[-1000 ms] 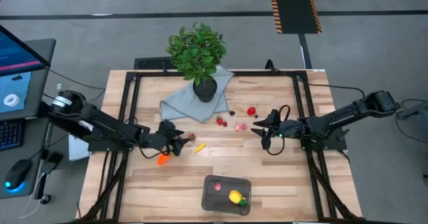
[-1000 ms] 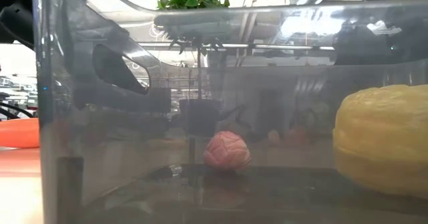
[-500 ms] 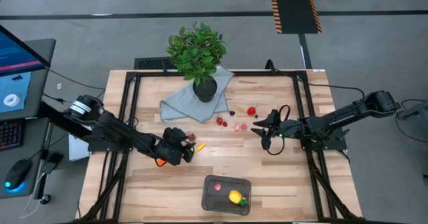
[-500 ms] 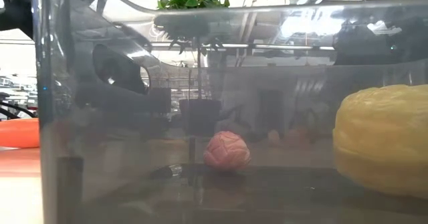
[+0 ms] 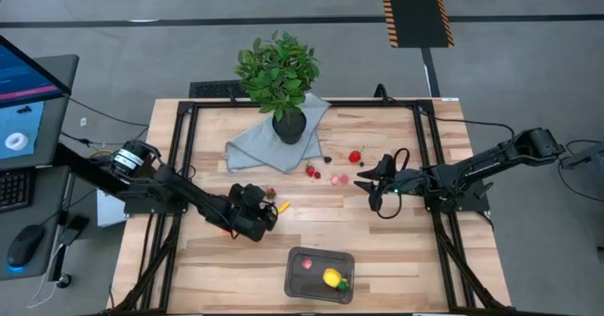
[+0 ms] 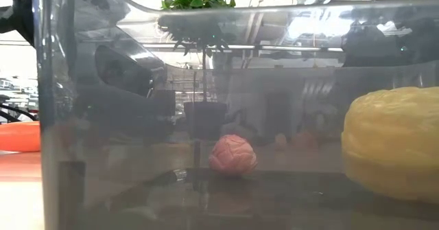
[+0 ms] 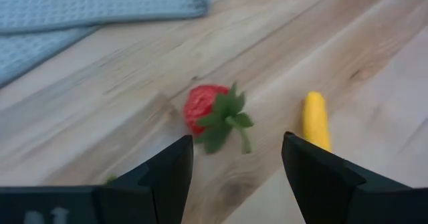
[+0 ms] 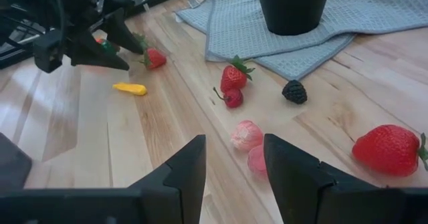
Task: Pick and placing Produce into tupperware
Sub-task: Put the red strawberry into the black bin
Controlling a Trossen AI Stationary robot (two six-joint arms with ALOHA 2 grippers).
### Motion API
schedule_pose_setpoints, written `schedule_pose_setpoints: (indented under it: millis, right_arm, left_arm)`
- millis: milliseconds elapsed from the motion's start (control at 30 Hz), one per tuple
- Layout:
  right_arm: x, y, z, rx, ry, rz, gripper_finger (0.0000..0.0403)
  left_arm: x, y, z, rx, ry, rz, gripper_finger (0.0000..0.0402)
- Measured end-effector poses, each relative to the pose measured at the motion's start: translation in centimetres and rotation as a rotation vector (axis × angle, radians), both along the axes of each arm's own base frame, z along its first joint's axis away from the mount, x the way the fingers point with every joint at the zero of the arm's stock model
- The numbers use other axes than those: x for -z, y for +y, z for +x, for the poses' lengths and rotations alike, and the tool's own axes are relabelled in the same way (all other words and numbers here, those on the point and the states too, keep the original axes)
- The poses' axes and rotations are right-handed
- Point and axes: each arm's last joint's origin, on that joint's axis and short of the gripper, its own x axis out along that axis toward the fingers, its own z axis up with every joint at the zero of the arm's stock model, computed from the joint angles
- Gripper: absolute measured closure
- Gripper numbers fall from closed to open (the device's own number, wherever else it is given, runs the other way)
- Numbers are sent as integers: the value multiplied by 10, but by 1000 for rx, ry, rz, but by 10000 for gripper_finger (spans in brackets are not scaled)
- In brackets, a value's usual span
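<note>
A: The left claw (image 5: pixel 267 206) hangs over the worktop (image 5: pixel 311 222) with its fingers apart and nothing between them. A strawberry (image 7: pixel 208 112) lies just ahead of it, with the yellow banana (image 7: pixel 315 120) close beside.

B: Then it should centre on the berry's red body, not the green leaves, come straight down, and close gently so the berry doesn't roll.

A: And the tupperware (image 5: pixel 320 274) sits near the front edge, already holding a yellow vegetable and a pink berry (image 6: pixel 232 154).

B: The right claw (image 5: pixel 375 194)?

A: It waits mid-worktop, fingers apart and empty, near more berries (image 8: pixel 248 135) and another strawberry (image 8: pixel 390 150).

B: The surroundings?

A: Pale wood planks, a blue-grey cloth (image 5: pixel 269 141) under a potted plant (image 5: pixel 277 75), grey floor around, and a monitor (image 5: pixel 28 94) off to the left.
</note>
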Motion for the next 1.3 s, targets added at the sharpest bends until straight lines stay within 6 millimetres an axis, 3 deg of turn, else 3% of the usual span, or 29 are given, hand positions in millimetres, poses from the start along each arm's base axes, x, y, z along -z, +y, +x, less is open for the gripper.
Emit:
schedule_pose_setpoints:
  millis: [300,700,1300]
  right_arm:
    - [0,4,-1,-24,0,-2,232]
    - [0,4,0,-21,-1,-2,232]
    - [0,4,0,-21,-1,-2,232]
  left_arm:
    - [0,1,1,-2,1,-8,209]
    - [0,4,0,11,31,21,391]
    - [-8,-1,7,91,25,61,401]
